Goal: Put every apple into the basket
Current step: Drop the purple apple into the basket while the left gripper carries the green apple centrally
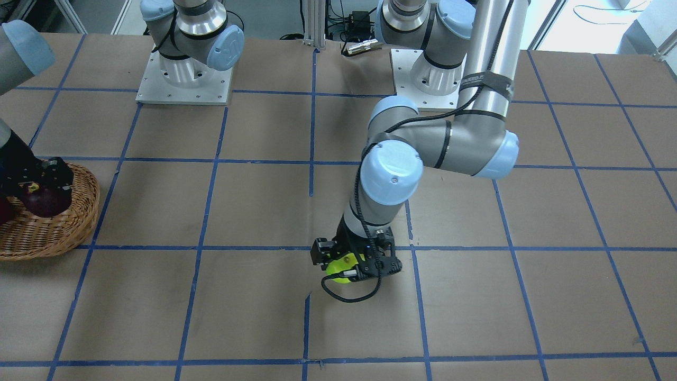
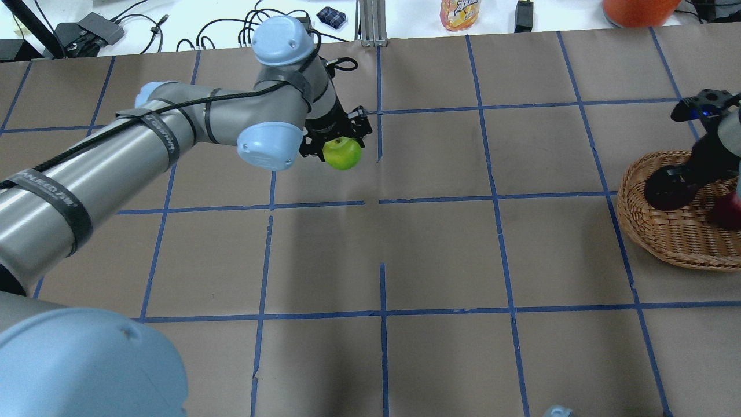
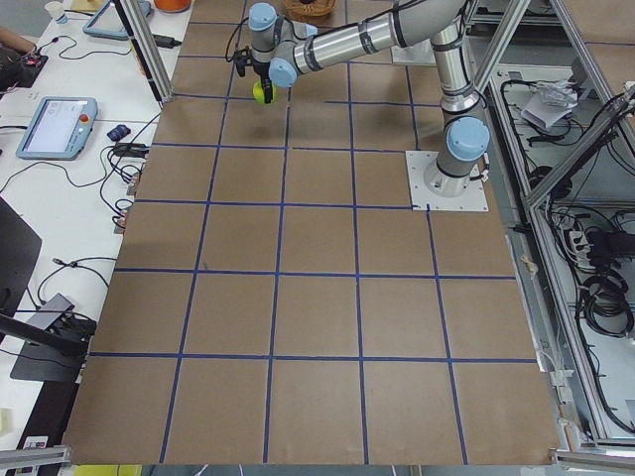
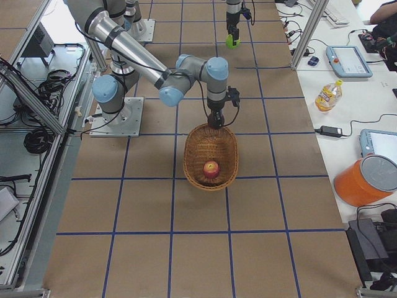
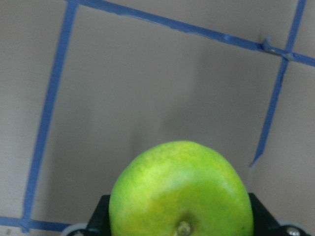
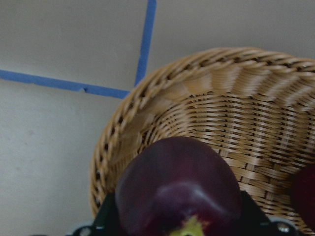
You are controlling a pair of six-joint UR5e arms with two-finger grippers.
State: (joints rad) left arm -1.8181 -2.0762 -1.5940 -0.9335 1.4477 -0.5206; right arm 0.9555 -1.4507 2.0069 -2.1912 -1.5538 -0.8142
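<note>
My left gripper (image 2: 337,145) is shut on the lime green apple (image 2: 343,153) and holds it well above the table, left of centre. The apple fills the bottom of the left wrist view (image 5: 181,191). My right gripper (image 2: 677,182) is shut on the dark purple apple (image 2: 664,192) and holds it over the near end of the wicker basket (image 2: 666,240) at the table's right edge. The right wrist view shows the purple apple (image 6: 179,189) above the basket's inner wall (image 6: 221,98). The red apple (image 4: 211,168) lies inside the basket.
A juice bottle (image 2: 460,11), an orange container (image 2: 637,8) and cables lie past the table's far edge. The two arm bases (image 1: 185,79) stand at the robot's side. Blue tape lines grid the brown tabletop (image 2: 440,255).
</note>
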